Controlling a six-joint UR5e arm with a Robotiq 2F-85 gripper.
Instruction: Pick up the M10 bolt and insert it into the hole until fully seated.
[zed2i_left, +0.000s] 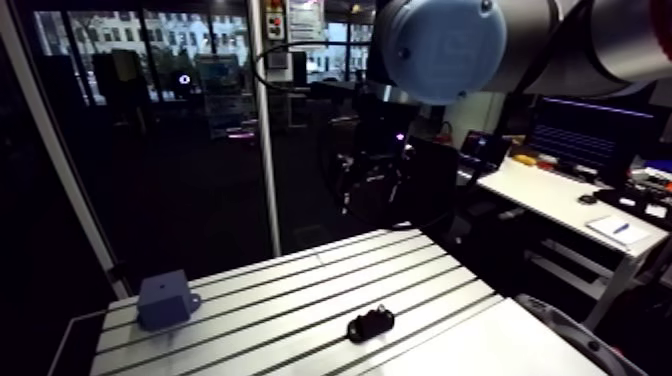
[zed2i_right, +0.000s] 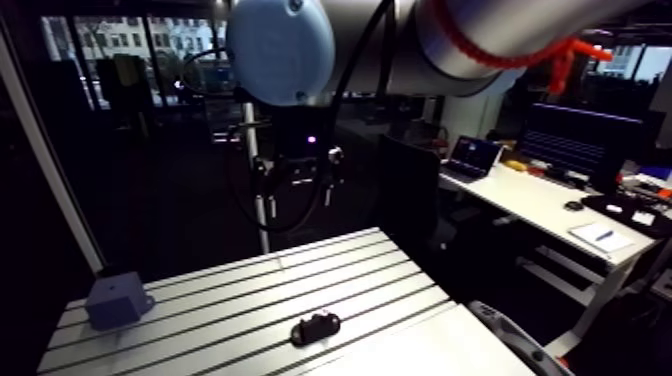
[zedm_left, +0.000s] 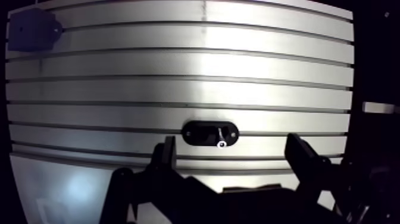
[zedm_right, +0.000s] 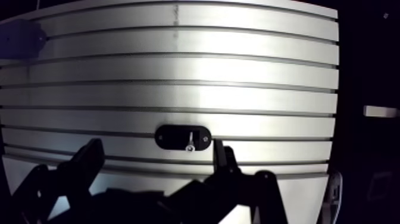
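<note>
A small black oval holder (zedm_left: 199, 133) lies on the slotted aluminium table (zedm_left: 178, 65), near its front edge. A short silvery bolt (zedm_left: 221, 138) rests on the holder, its bright round end towards me. My gripper (zedm_left: 232, 146) hangs high above the table, open, with nothing between its fingers. From the wrist view the holder sits just ahead of the fingertips, between their lines. A blue-grey block (zed2i_left: 165, 298) with a flange stands at the table's far left corner, well away from the holder (zed2i_left: 370, 323). I cannot make out a hole in the block.
A smooth pale plate (zed2i_left: 500, 345) adjoins the slotted table at the front right. A dark curved part (zed2i_left: 575, 340) lies past its right edge. The table drops off into darkness on the left and the far side.
</note>
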